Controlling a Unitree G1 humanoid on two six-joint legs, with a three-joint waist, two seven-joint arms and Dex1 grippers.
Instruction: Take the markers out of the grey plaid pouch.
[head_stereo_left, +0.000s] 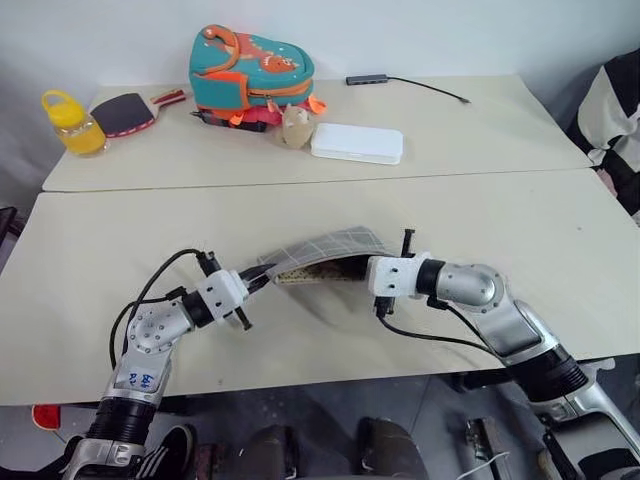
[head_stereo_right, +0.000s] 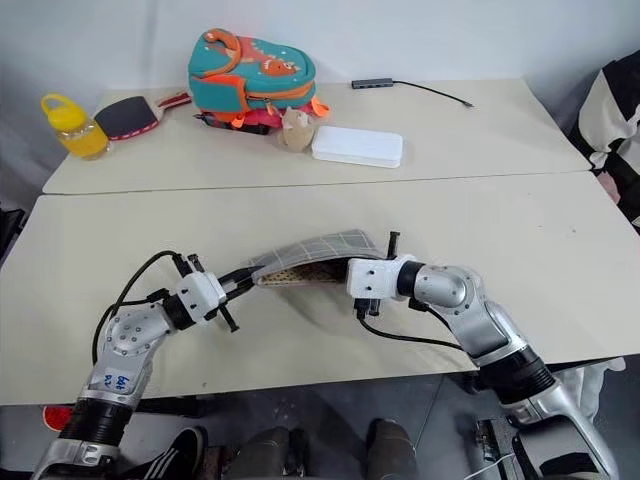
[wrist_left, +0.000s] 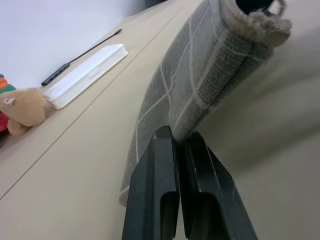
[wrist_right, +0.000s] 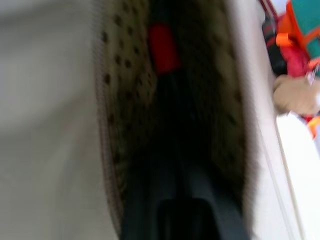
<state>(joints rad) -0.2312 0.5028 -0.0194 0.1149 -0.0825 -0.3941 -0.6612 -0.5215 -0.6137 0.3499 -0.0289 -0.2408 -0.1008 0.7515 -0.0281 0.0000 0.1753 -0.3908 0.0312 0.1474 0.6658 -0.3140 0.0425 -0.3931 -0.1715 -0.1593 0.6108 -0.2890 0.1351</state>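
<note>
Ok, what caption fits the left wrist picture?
Left gripper pinching the grey plaid pouch above the table.

Pouch (head_stereo_left: 325, 255) between both pincers; marker (wrist_right: 162, 47) inside it.

My left gripper (head_stereo_right: 243, 279) pinches one end of the grey plaid pouch (head_stereo_right: 310, 252), holding it lifted off the near table (head_stereo_right: 120, 230), its speckled lining showing along the open underside. My right gripper (head_stereo_right: 345, 272) reaches into the pouch's other end. On the far table sit a teal-and-orange backpack (head_stereo_right: 250, 65), a white flat box (head_stereo_right: 357, 146) and a yellow bottle (head_stereo_right: 72, 124).
</note>
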